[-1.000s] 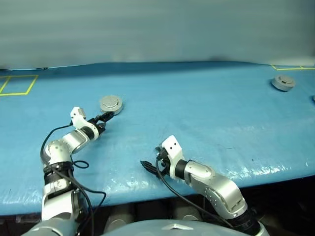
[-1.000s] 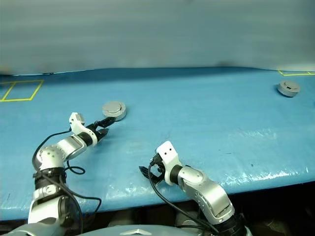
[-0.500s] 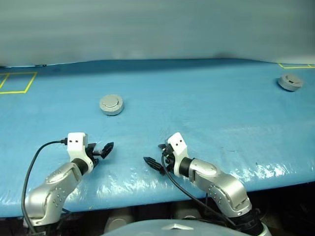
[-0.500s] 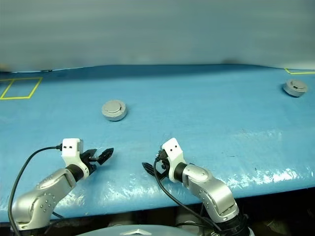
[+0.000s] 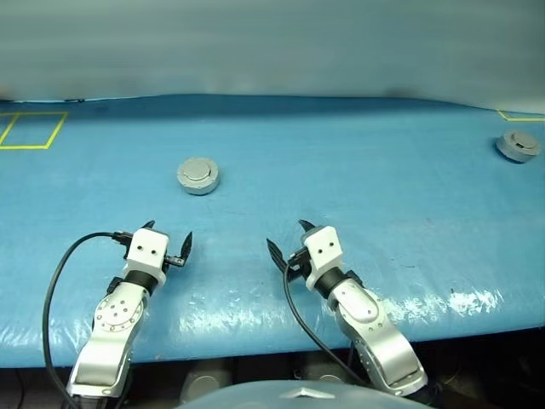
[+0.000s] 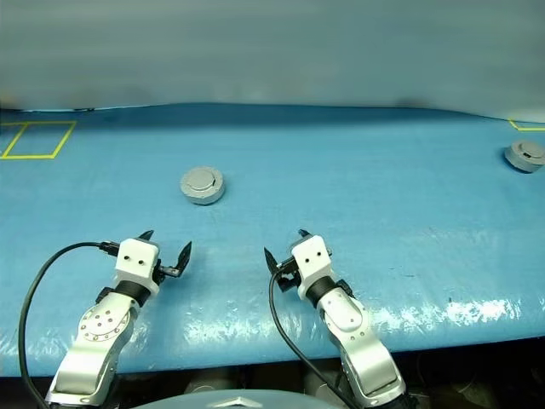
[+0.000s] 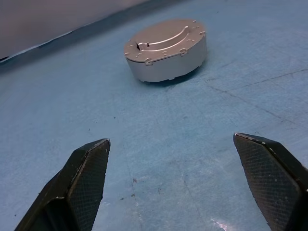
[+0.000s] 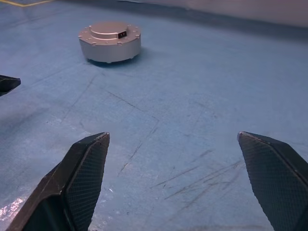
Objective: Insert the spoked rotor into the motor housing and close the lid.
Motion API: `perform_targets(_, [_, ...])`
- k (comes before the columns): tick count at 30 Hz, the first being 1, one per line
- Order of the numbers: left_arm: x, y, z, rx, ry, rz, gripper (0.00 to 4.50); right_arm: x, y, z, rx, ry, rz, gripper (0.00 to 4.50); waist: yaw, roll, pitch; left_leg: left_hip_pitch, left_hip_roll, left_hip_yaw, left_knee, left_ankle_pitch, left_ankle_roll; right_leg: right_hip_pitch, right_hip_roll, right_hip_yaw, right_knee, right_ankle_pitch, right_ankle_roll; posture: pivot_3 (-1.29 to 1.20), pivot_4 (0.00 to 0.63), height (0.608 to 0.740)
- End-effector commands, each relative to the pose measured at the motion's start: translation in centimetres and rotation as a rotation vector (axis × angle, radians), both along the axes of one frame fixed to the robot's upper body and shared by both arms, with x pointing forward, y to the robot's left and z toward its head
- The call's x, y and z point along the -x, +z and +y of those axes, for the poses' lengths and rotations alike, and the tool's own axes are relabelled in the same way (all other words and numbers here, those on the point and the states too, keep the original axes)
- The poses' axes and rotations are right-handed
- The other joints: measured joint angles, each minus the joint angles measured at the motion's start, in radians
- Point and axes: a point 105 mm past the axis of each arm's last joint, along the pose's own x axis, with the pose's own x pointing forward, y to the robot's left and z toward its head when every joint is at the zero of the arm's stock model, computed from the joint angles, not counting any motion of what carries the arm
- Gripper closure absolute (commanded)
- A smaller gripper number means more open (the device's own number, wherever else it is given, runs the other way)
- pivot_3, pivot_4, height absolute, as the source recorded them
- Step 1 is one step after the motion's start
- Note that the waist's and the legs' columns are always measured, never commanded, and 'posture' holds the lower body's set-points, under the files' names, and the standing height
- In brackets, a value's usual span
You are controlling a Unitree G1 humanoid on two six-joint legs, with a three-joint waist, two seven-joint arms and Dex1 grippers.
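We are holding both pincers, left (image 5: 167,238) and right (image 5: 288,238), wide and empty; the motor housing (image 5: 197,175) (lid on, apparently finished) is sitting at 11 o'clock.

We see the table (image 5: 358,162) under a blue, faintly glossy covering, scratched and scuffed. The closed motor housing (image 7: 166,49) looks like matt grey cast metal, with small studs around its rim. The end effector fingers (image 8: 82,178) are black with a fine cross-hatched texture.
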Motion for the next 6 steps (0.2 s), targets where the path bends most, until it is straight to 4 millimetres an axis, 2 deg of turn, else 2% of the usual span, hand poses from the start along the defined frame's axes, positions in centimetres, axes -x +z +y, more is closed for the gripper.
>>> perform_targets(1, [-0.31, 0.61, -0.21, -0.009, -0.014, -0.046, 0.03, 0.53, 1.01, -0.27, -0.018, -0.028, -0.042, 0.0, 0.0, 0.0, 0.0, 0.0, 0.0, 0.0, 0.001, 0.0, 0.0, 0.0, 0.0, 0.0, 0.0, 0.0, 0.0, 0.0, 0.15, 0.74])
perform_targets(6, [-0.58, 0.65, -0.21, 0.013, -0.01, -0.057, 0.03, 1.3, 0.67, -0.28, -0.027, -0.002, -0.006, 0.0, 0.0, 0.0, 0.003, 0.0, 0.001, -0.001, 0.008, -0.001, 0.001, 0.003, 0.001, -0.001, 0.002, 0.0, 0.001, 0.0, 0.15, 0.74])
